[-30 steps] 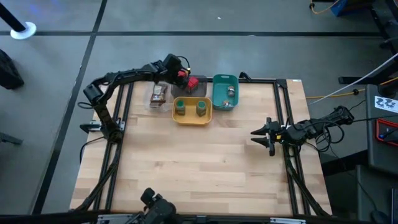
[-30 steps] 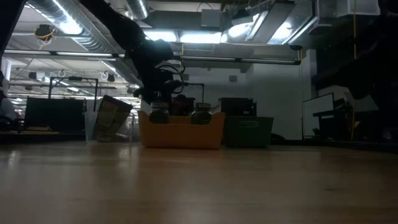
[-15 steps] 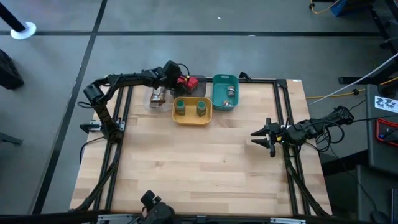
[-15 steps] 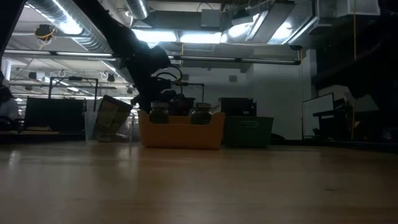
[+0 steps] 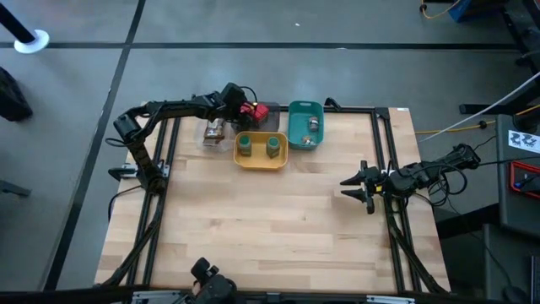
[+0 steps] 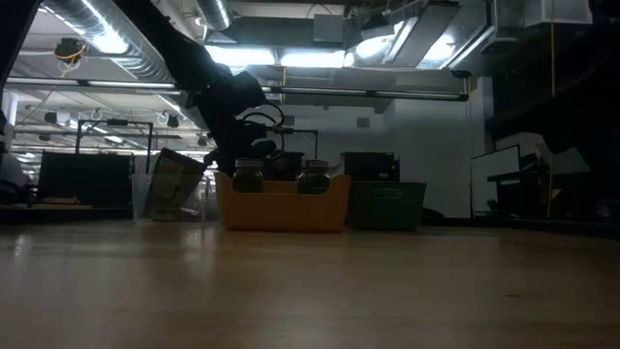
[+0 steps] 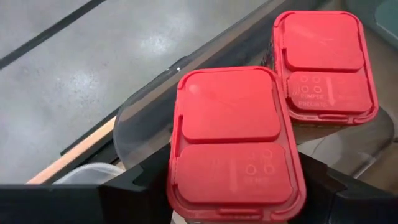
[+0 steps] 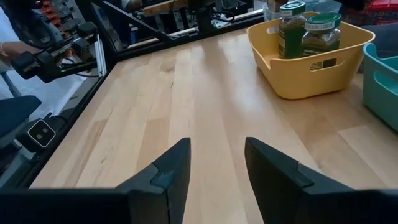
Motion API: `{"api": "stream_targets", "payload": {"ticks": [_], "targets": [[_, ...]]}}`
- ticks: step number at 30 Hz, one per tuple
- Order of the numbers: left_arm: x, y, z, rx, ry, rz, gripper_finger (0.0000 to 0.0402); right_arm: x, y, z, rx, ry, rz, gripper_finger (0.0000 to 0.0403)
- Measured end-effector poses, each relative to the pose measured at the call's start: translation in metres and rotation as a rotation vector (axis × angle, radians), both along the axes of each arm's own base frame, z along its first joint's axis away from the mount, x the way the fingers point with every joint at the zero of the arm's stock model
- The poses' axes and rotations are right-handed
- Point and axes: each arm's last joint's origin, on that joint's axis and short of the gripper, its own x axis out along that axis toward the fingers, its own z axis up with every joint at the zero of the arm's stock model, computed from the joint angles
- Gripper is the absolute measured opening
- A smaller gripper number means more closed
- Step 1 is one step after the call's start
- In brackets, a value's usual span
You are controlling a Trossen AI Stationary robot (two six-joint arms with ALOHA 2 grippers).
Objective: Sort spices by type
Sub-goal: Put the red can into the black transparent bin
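Note:
Two red boxes [image 5: 256,111] stand side by side in a grey tray [image 5: 272,116] at the table's far edge. My left gripper [image 5: 243,106] is shut on the nearer box [image 7: 233,137], with the second box [image 7: 323,65] just beyond it. A brown packet [image 5: 214,128] lies in a clear tray. Two green-capped jars [image 5: 258,147] stand in the yellow tray [image 5: 260,162], and small tins [image 5: 312,125] lie in the teal tray [image 5: 295,118]. My right gripper [image 5: 358,187] waits open at the table's right edge with nothing between its fingers. My left gripper pinches the nearer red box between its two fingers, one on each long side [image 7: 174,186], near the end closest to the wrist. The fingers slant down from the near left toward the far edge. The box sits low in the grey tray, lid up; its underside is hidden.
The four trays crowd the far middle of the table. The black frame rail [image 5: 354,108] runs along the far edge just behind them. Bare wood [image 5: 270,219] fills the middle and near part of the table.
My left gripper has sunk toward the grey tray with the red box, which now stands lower, beside the other red box. In the last half second it has kept still.

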Motion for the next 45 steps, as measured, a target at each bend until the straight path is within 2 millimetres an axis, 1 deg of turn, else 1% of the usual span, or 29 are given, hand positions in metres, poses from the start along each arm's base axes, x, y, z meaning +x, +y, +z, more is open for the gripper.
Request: {"api": "stream_targets", "payload": {"ticks": [5, 8, 10, 16, 20, 24, 25, 28, 33, 36, 40, 45], "targets": [[0.001, 0.000, 0.001, 0.023, 0.016, -0.034, 0.0216, 0.000, 0.000, 0.000, -0.001, 0.000, 0.004, 0.0154], [0.001, 0.001, 0.001, 0.025, 0.013, -0.035, 0.0216, 0.000, 0.003, 0.000, -0.065, 0.001, 0.110, 0.0154], [0.001, 0.001, 0.001, 0.026, 0.012, -0.034, 0.0216, 0.000, 0.004, 0.001, -0.107, -0.029, 0.170, 0.0154], [0.001, 0.001, 0.001, 0.026, 0.013, -0.034, 0.0216, 0.002, 0.006, 0.010, -0.158, -0.134, 0.224, 0.0154], [0.001, 0.001, 0.001, 0.026, 0.013, -0.035, 0.0216, 0.002, 0.006, 0.010, -0.173, -0.139, 0.205, 0.0154], [0.001, 0.001, 0.001, 0.026, 0.012, -0.035, 0.0216, 0.003, 0.005, 0.015, -0.200, -0.199, 0.179, 0.0154], [0.001, 0.001, 0.001, 0.026, 0.013, -0.035, 0.0216, 0.004, 0.006, 0.014, -0.201, -0.226, 0.176, 0.0154], [0.001, 0.001, 0.001, 0.022, 0.008, -0.027, 0.0216, 0.007, 0.007, 0.002, -0.195, -0.260, 0.174, 0.0154], [0.000, 0.001, 0.001, 0.017, 0.001, -0.014, 0.0216, 0.008, 0.008, 0.001, -0.197, -0.265, 0.182, 0.0154], [0.000, 0.001, 0.001, 0.017, 0.000, -0.014, 0.0216, 0.008, 0.006, 0.003, -0.221, -0.282, 0.123, 0.0154], [0.002, 0.002, 0.002, 0.044, -0.002, -0.035, 0.0216, 0.010, 0.000, 0.001, -0.235, -0.254, 0.049, 0.0154], [0.001, 0.001, 0.002, 0.034, 0.006, -0.034, 0.0217, 0.012, -0.006, -0.001, -0.214, -0.234, 0.041, 0.0154]]}}
